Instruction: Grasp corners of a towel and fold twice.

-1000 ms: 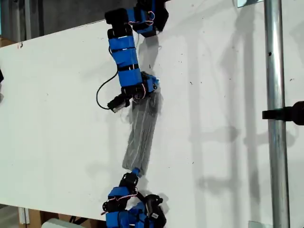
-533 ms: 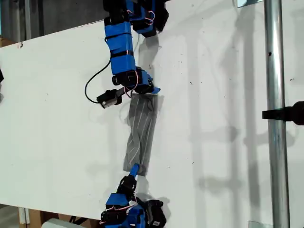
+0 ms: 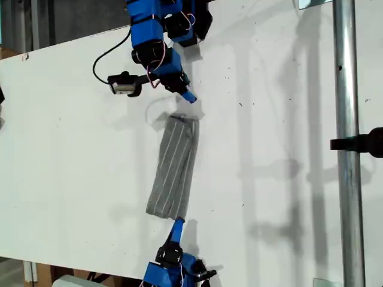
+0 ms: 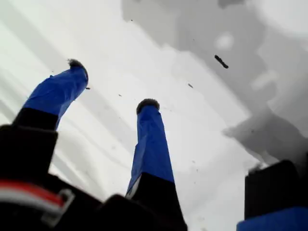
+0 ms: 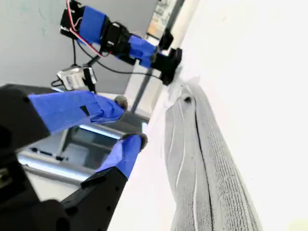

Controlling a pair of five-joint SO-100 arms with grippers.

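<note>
**Both jaws empty, towel strip between them**

The towel [image 3: 173, 173] lies mid-table [image 3: 287, 149], a narrow folded strip whose long axis runs between the edges carrying the arms. My second gripper [image 3: 178, 226] is slightly parted and empty just off one end. My first gripper [image 3: 187, 94] gapes empty beyond the other end.

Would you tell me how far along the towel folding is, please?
Nearly done: the towel lies as a narrow folded strip on the table. In hand: nothing; my first gripper and my second gripper are open, off the cloth. Left: likely adjusting the towel's end near my first gripper, then retracting.
</note>
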